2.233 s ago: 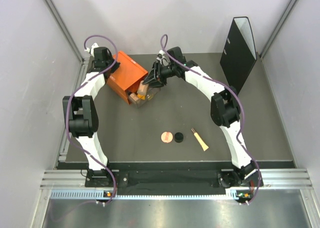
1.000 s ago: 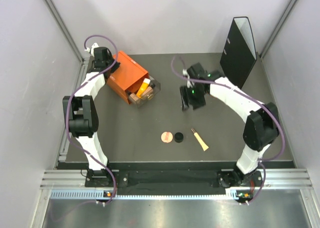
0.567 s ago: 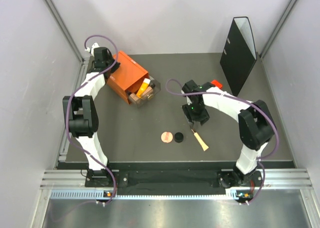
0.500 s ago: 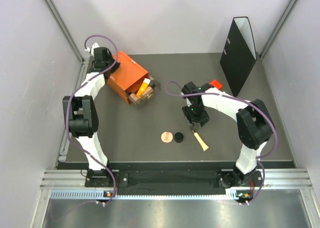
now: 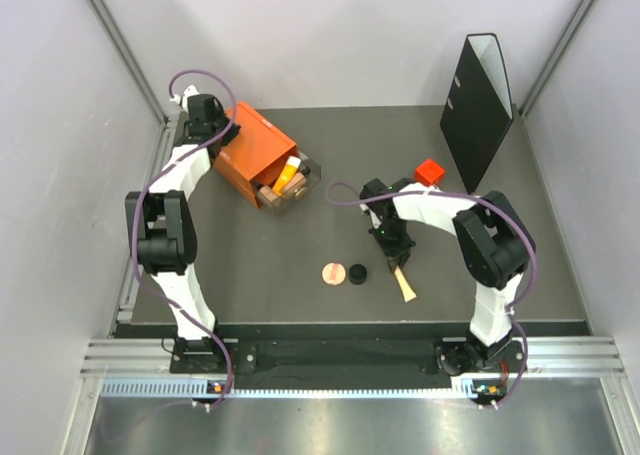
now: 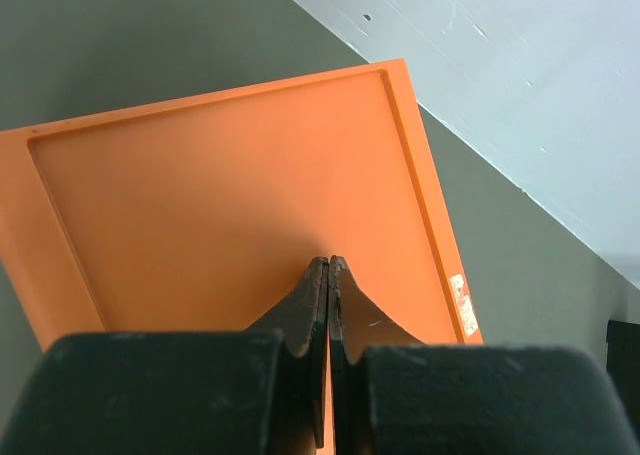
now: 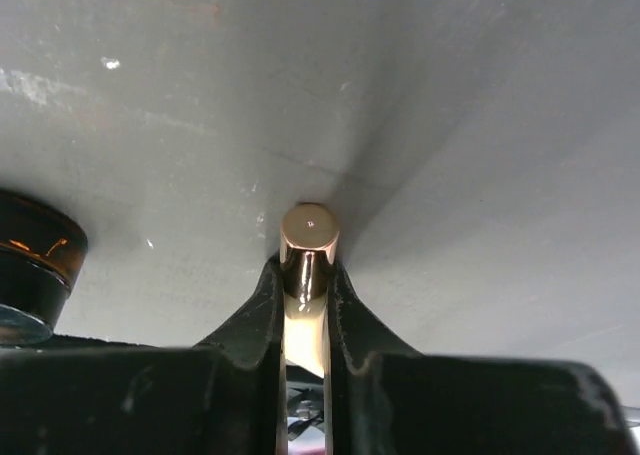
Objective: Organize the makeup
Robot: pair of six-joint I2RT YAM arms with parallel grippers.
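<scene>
My right gripper point(image 5: 392, 257) is down at the table, shut on the upper end of the beige stick point(image 5: 405, 285). In the right wrist view the fingers point(image 7: 262, 300) clamp its shiny gold-capped end point(image 7: 309, 237). The round pink disc point(image 5: 332, 272) and small black disc point(image 5: 357, 273) lie just left of it; the black disc point(image 7: 30, 250) shows at the left in the right wrist view. The orange tube and beige bottles lie in the open clear drawer point(image 5: 285, 183). My left gripper point(image 5: 222, 135) is shut, tips point(image 6: 329, 263) against the orange box top point(image 6: 230, 205).
The orange drawer box point(image 5: 252, 150) stands at the back left. A small red cube point(image 5: 430, 171) sits behind the right arm. A black file holder point(image 5: 478, 105) stands upright at the back right. Metal walls close in both sides.
My right arm swung from the drawer across the table, came down on the beige stick and shut on it. The red cube came into view. The left arm has not moved.
</scene>
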